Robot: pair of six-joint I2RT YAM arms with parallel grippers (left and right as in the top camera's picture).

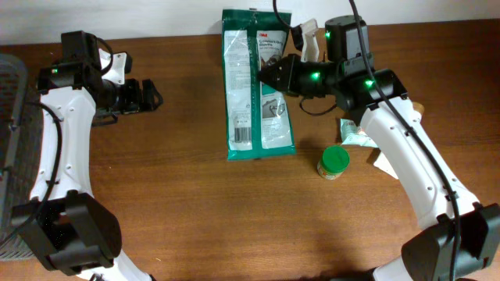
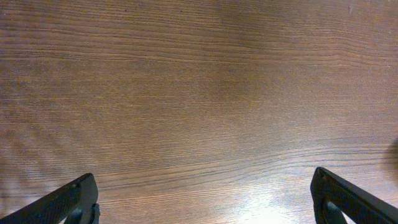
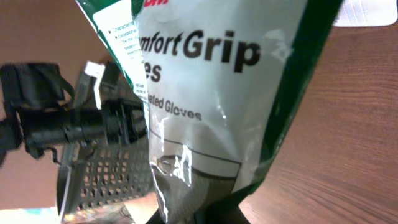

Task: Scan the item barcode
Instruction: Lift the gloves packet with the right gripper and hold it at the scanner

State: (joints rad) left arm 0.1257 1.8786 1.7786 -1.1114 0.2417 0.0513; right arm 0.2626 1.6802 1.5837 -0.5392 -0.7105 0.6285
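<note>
A green-and-white 3M glove pack [image 1: 238,94] is held above the table with its printed face up. The right gripper [image 1: 264,76] reaches in from the pack's right-hand edge and is clamped on it about midway along. From that gripper's wrist, the glossy film rises from between the fingers and fills the view. "Comfort Grip" and "Gloves" stand in black on a white panel edged in green, with creases catching the light. A white camera mount sits just behind the gripper, partly hidden by the arm.
</note>
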